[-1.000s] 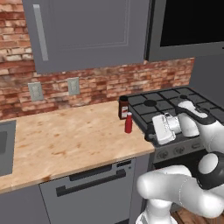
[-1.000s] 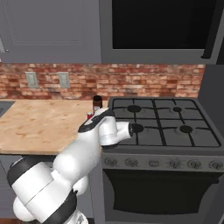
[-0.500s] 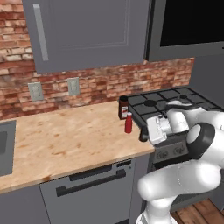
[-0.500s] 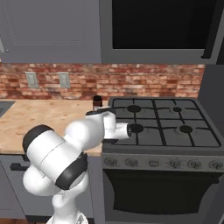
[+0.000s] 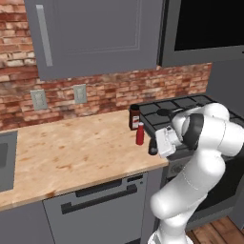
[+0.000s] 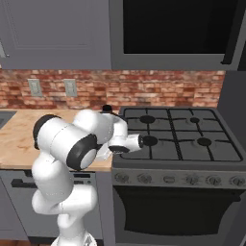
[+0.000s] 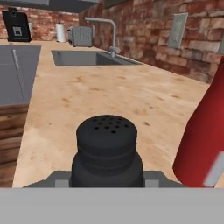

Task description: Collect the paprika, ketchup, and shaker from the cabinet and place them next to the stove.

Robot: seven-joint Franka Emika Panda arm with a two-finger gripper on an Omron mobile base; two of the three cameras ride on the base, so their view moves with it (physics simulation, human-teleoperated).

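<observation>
black and perforated on top, the shaker point(image 7: 107, 151) sits right between the fingers point(image 5: 153, 147) in the hand view, its dotted cap facing the camera; the fingers are closed on its sides, holding it. in the left base view the shaker point(image 5: 153, 147) shows as a small dark cylinder at the hand's tip, at the right front corner of the worktop point(image 5: 71, 152), just beside the stove point(image 5: 200, 107); whether its base touches the wood i cannot tell.

the ketchup point(image 5: 140, 134), a slim red bottle, stands upright on the worktop just behind and to the left of the shaker, near the right edge; in the hand view it fills the right side as a large red body point(image 7: 205, 140) close beside the shaker. the paprika point(image 5: 134, 117), dark with a black cap and pale label, stands upright right behind the ketchup, toward the back right corner, next to the stove's grates.

the grey cabinet point(image 5: 95, 33) hangs above with its door shut. a sink point(image 7: 85, 58) with a faucet point(image 7: 107, 33) lies far along the worktop, and a silver toaster point(image 7: 81, 36) stands beyond it.
</observation>
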